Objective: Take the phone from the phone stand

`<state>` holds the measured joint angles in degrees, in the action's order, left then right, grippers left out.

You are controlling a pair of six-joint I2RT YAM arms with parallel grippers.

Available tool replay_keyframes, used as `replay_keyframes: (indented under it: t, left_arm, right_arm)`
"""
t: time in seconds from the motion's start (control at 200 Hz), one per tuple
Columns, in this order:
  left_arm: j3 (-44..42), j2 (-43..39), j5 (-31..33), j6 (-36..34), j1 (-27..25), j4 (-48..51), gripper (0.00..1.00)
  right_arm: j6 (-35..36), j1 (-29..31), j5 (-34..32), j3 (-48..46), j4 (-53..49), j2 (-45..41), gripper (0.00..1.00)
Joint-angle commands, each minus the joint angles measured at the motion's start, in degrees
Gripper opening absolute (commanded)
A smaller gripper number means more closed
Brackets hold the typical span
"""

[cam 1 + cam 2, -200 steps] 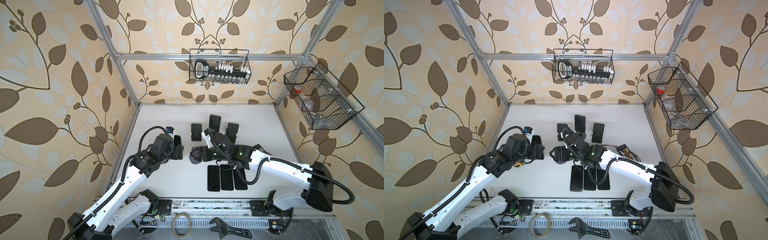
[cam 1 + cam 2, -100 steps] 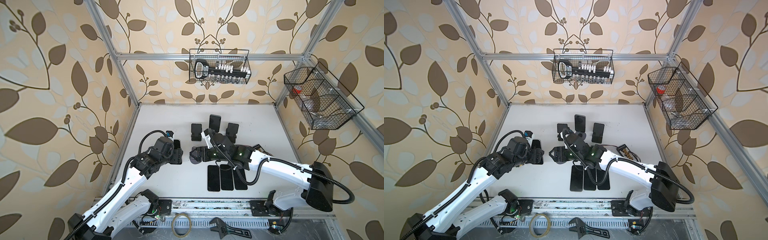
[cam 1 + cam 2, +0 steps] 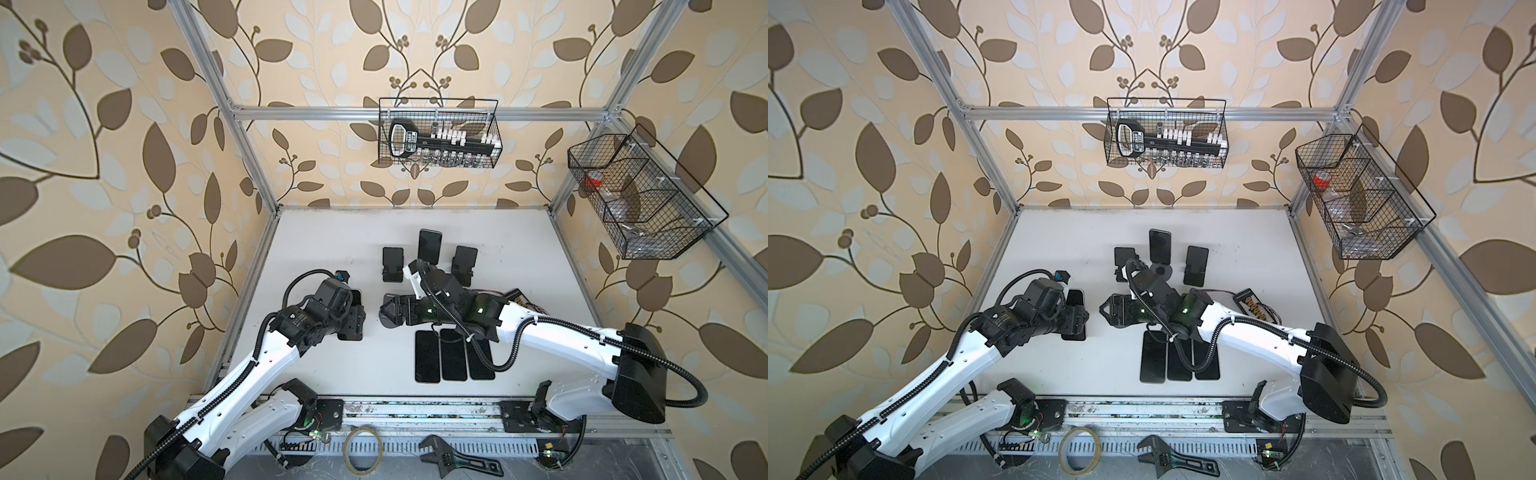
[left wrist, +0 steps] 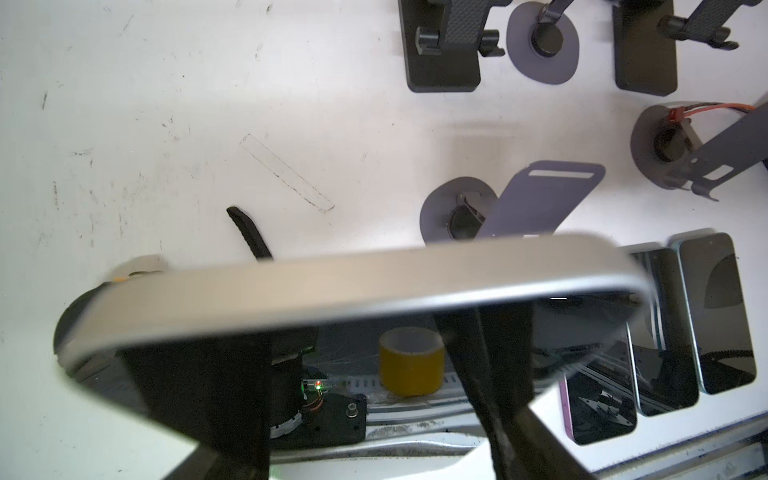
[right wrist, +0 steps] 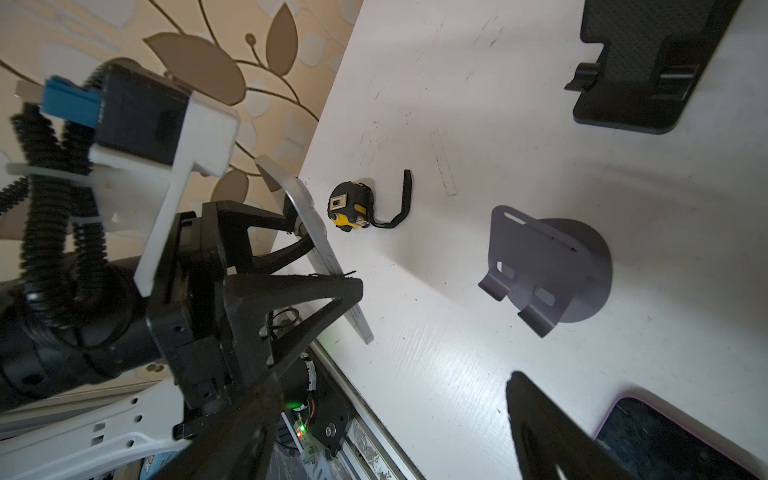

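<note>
My left gripper (image 3: 355, 320) is shut on a silver-edged phone (image 4: 353, 286), held clear of the table at the left; the phone's dark face (image 3: 356, 297) shows in both top views. In the right wrist view the phone (image 5: 316, 241) stands tilted between the left gripper's black fingers. The grey phone stand (image 5: 548, 266), a round base with a tilted plate, stands bare on the white table (image 3: 332, 249) to the phone's right, and also shows in the left wrist view (image 4: 519, 203). My right gripper (image 5: 399, 424) hovers open over the stand with nothing between its fingers (image 5: 552, 432).
Three phones (image 3: 453, 357) lie flat side by side near the front. Behind stand two black stands (image 3: 392, 266), a phone on a stand (image 3: 430, 245) and a second grey stand (image 4: 665, 145). A yellow-black tape measure (image 5: 349, 205) lies by the left wall.
My left gripper with the phone has drifted a little toward the front edge. The right arm has stayed where it was.
</note>
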<state>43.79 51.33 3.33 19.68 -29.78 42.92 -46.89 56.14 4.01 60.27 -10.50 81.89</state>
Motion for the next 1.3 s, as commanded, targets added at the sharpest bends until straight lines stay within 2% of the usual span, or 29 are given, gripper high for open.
replay_keyframes:
  t: [0.0,0.7,0.965,1.295]
  left_arm:
    - [-0.43,0.26,-0.82,0.07,0.17,-0.98,0.65]
    - [-1.43,8.41,-5.59,1.74,0.23,-1.43,0.66]
    - [1.07,13.47,-4.93,2.63,0.23,2.22,0.66]
    - [2.64,16.17,-7.08,3.13,0.24,6.16,0.66]
  right_arm:
    - [-0.39,0.37,-0.94,-1.46,0.83,-0.81,0.85]
    - [-0.69,0.34,-0.77,-2.26,1.18,-1.25,0.86]
    - [-0.76,0.35,0.55,-1.74,1.56,-0.37,0.86]
    - [0.94,0.34,2.15,1.58,0.94,1.78,0.86]
